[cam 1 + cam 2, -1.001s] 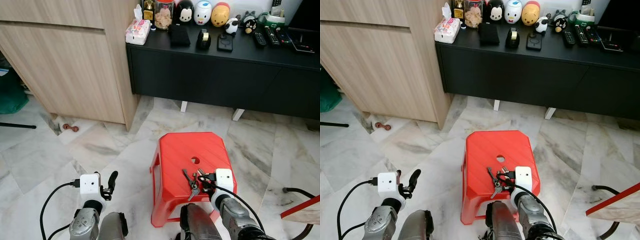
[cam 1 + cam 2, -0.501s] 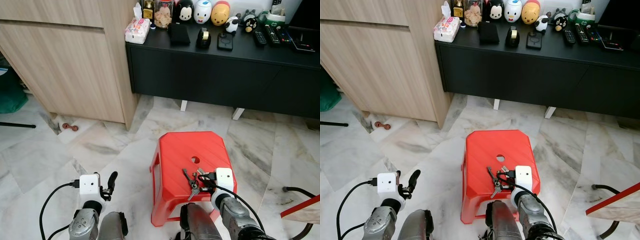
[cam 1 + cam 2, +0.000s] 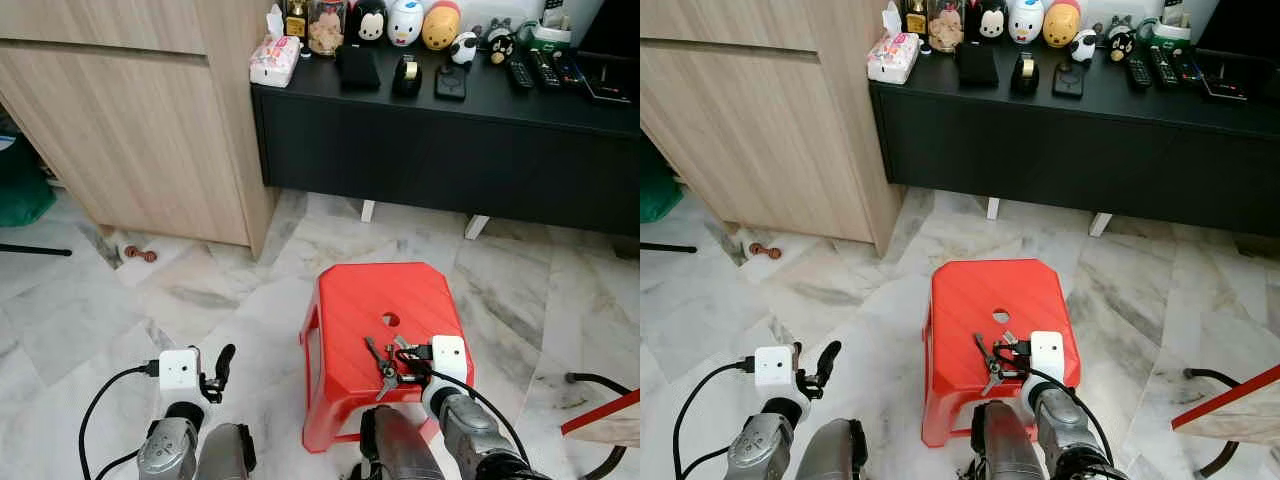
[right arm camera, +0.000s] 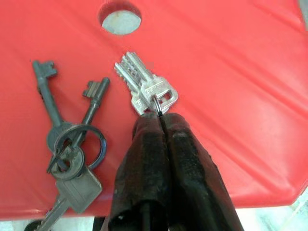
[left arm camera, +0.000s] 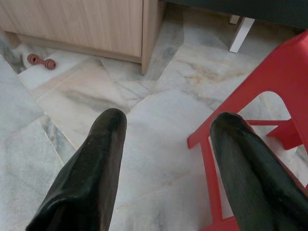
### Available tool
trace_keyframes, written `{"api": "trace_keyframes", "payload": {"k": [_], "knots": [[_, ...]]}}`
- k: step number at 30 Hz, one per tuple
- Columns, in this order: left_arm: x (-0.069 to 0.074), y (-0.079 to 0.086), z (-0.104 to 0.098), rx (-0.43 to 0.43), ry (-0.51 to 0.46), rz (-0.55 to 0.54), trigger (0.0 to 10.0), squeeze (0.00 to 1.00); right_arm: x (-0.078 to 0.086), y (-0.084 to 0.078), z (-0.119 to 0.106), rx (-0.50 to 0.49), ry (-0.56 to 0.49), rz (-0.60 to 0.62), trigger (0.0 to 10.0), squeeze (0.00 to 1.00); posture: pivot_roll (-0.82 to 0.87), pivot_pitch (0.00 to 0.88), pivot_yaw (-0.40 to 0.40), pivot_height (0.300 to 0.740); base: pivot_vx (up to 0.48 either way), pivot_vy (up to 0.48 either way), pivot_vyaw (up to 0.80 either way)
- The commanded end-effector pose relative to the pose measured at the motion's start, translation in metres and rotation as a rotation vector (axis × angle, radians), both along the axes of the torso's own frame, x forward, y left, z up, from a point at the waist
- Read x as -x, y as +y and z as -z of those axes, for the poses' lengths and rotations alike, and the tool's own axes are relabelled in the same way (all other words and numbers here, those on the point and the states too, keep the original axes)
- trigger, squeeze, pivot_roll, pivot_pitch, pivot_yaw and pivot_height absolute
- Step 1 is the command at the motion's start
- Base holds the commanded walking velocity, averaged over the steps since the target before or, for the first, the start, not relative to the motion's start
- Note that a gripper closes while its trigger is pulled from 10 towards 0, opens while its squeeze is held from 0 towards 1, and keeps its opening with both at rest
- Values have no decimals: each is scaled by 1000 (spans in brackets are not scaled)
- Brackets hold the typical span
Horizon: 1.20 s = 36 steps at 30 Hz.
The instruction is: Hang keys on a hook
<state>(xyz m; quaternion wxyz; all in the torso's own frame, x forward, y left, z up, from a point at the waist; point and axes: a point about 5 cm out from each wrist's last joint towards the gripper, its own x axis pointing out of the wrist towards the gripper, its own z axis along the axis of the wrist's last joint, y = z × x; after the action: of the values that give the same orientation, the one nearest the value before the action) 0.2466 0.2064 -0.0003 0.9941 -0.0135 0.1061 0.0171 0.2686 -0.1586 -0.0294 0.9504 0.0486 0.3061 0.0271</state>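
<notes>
Left end effector (image 5: 166, 159) is hanging over marble floor (image 5: 144, 125), fingers (image 5: 91, 173) spread apart; red stool (image 5: 269, 96) standing beside; small brown object (image 5: 41, 61) lying near wooden cabinet (image 5: 82, 21).

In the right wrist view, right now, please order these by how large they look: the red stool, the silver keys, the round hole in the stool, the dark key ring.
1. Red stool, by far the largest.
2. Silver keys, held at their ring by the shut right gripper.
3. Dark key ring and round hole look alike; I would not rank them.
</notes>
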Motion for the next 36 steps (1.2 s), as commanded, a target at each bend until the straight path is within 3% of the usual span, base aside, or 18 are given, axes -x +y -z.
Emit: {"api": "trace_keyframes", "payload": {"k": [1,8,16,17,18,19,20,21,22,30,36], "knots": [[5,0,7,-4,38,2,10000,0,-1,-5,-2,1,-30,37,0,0,-9,155,-61,615,0,0,0],[4,1,7,-11,44,6,10000,0,-7,-10,-13,-31,-140,81,0,0,-17,146,-56,615,0,0,0],[1,-2,7,-8,47,13,10000,0,-5,-8,-11,-43,-144,66,0,0,-19,138,-56,615,0,0,0],[0,-2,6,-8,47,13,10000,0,-4,-8,-10,-39,-139,67,4902,0,-19,137,-56,615,0,0,0],[0,-2,6,-8,47,13,10000,0,-4,-8,-10,-39,-136,68,4902,0,-19,137,-56,615,0,0,0],[0,-2,6,-9,47,13,10000,0,-4,-7,-9,-41,-131,67,10000,0,-16,134,-56,615,0,0,0],[0,-2,6,-9,48,13,10000,0,-4,-7,-9,-43,-128,66,10000,0,-16,134,-56,615,0,0,0],[0,-2,6,-10,48,12,10000,0,-4,-6,-9,-43,-124,62,10000,882,-16,134,-56,615,0,0,0],[0,-2,7,-11,49,11,10000,0,-4,-6,-9,-45,-119,60,10000,1000,-16,134,-56,615,0,0,0],[2,-1,8,-12,52,9,10000,0,-3,4,-5,-54,-57,-25,10000,1000,-14,143,-61,615,0,0,0],[6,-3,10,-10,55,11,10000,0,-10,3,-10,-41,-67,-21,10000,1000,-15,153,-62,615,0,0,0]]}}
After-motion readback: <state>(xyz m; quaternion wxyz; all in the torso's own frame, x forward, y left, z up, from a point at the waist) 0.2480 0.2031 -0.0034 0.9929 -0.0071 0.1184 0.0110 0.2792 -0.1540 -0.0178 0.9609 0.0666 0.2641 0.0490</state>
